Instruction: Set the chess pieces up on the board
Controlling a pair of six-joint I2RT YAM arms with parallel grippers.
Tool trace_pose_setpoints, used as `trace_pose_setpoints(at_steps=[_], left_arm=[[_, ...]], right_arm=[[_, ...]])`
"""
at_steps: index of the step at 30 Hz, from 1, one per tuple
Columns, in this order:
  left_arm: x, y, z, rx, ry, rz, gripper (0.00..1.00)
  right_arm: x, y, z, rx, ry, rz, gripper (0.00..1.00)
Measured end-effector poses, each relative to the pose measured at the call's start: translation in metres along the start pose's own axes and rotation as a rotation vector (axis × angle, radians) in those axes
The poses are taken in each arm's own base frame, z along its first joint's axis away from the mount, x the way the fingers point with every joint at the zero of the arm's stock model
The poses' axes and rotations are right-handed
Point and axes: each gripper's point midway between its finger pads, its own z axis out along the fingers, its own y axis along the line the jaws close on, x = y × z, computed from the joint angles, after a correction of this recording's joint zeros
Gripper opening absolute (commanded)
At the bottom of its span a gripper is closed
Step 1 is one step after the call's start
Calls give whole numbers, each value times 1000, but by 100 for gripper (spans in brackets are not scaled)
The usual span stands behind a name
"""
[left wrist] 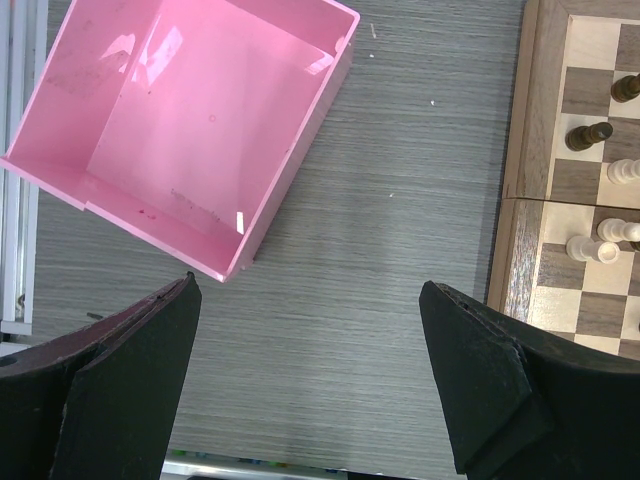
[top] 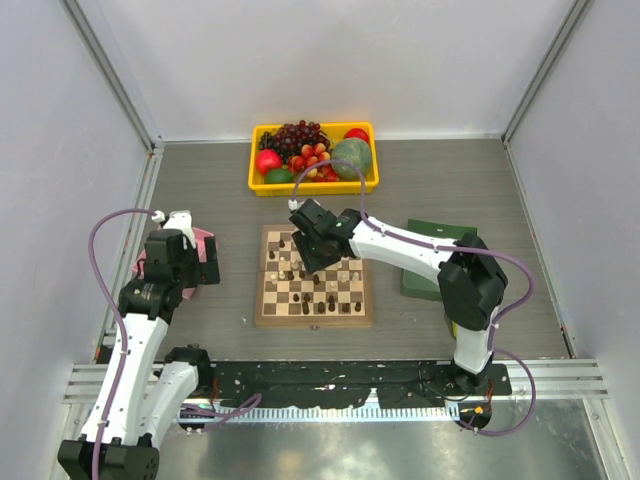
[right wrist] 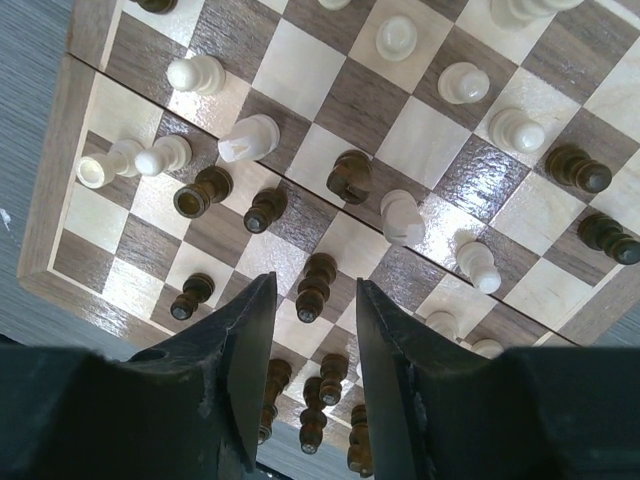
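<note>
Surface: grey wood-grain desk [top: 200,190], closed in on three sides by pale, plain walls [top: 60,120]. A slotted metal rail [top: 560,378] runs along the near edge.

Left edge: pink tray [left wrist: 180,130]. In the top view it is mostly covered by the left arm. The left gripper [left wrist: 310,290] hangs over bare desk just beside the tray's corner, fingers spread wide, nothing between them.

Far edge, centre: yellow bin [top: 313,186] holding fruit [top: 298,135].

Centre: the board [top: 313,319] lies flat, nearer the near edge than the bin. Cream and dark chess pieces [right wrist: 345,175] stand scattered over its squares, out of rank. The right gripper [right wrist: 313,290] hovers over the board's middle, fingers partly apart. Several dark pieces show in the gap, below the fingers.

Right edge: green tray [top: 420,285], largely hidden beneath the right arm.

Hard to read: in the top view the piece types are too small to tell, and the gripper covers several far-middle squares. The right wrist view crops the board.
</note>
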Motion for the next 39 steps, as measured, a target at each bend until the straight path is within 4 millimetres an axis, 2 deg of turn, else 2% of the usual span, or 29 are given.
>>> trace_pose_setpoints(at_steps=[22, 28, 34, 39], left_arm=[[0, 0, 0, 0, 0, 0, 99], [0, 0, 0, 0, 0, 0, 99], [0, 0, 0, 0, 0, 0, 99], [0, 0, 0, 0, 0, 0, 99]], right_arm=[[19, 3, 16, -3, 74, -18, 38], [19, 2, 17, 0, 76, -19, 30], [22, 1, 16, 6, 86, -23, 38], [24, 0, 16, 9, 95, -29, 30]])
